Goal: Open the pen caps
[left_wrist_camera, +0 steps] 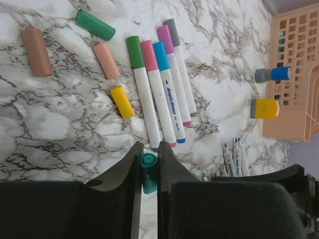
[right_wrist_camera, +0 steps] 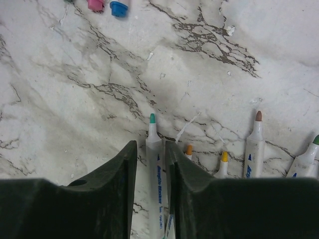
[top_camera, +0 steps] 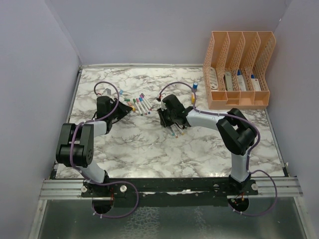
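In the left wrist view my left gripper (left_wrist_camera: 148,164) is shut on a teal pen cap (left_wrist_camera: 148,175), just below a row of several capped white pens (left_wrist_camera: 162,84). Loose pen caps lie to the left: brown-pink (left_wrist_camera: 37,52), green (left_wrist_camera: 95,25), peach (left_wrist_camera: 106,60), yellow (left_wrist_camera: 122,101). In the right wrist view my right gripper (right_wrist_camera: 151,149) has its jaws narrowly apart around an uncapped white pen with a teal tip (right_wrist_camera: 155,164). The pen touches the right jaw, and a sliver of marble shows on its left. Several other uncapped pens (right_wrist_camera: 256,144) lie beside it. Both my left gripper (top_camera: 130,108) and my right gripper (top_camera: 168,122) show from above.
An orange slotted organizer (top_camera: 239,69) stands at the back right. A blue cylinder (left_wrist_camera: 272,74) and a yellow block (left_wrist_camera: 264,108) sit next to it. The marble table (top_camera: 149,149) is walled on three sides.
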Available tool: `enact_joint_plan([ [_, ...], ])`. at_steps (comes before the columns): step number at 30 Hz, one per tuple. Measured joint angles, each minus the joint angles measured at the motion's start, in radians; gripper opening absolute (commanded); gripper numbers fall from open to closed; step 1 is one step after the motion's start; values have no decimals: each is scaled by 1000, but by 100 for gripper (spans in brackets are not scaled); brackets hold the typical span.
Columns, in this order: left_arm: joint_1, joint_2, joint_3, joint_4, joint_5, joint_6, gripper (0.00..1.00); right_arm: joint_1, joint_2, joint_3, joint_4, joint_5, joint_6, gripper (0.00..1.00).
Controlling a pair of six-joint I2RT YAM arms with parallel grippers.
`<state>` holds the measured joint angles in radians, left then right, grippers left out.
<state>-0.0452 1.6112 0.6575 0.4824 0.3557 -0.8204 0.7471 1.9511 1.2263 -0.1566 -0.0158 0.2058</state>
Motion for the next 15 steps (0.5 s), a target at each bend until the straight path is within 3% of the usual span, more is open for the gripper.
enact_joint_plan([
  [8,13,59,0,-7,-10,14,1,0,0,26,-1,4,-1,50],
  [15,30,74,0,-17,-11,20,22,0,24,153,-10,34,-27,53],
])
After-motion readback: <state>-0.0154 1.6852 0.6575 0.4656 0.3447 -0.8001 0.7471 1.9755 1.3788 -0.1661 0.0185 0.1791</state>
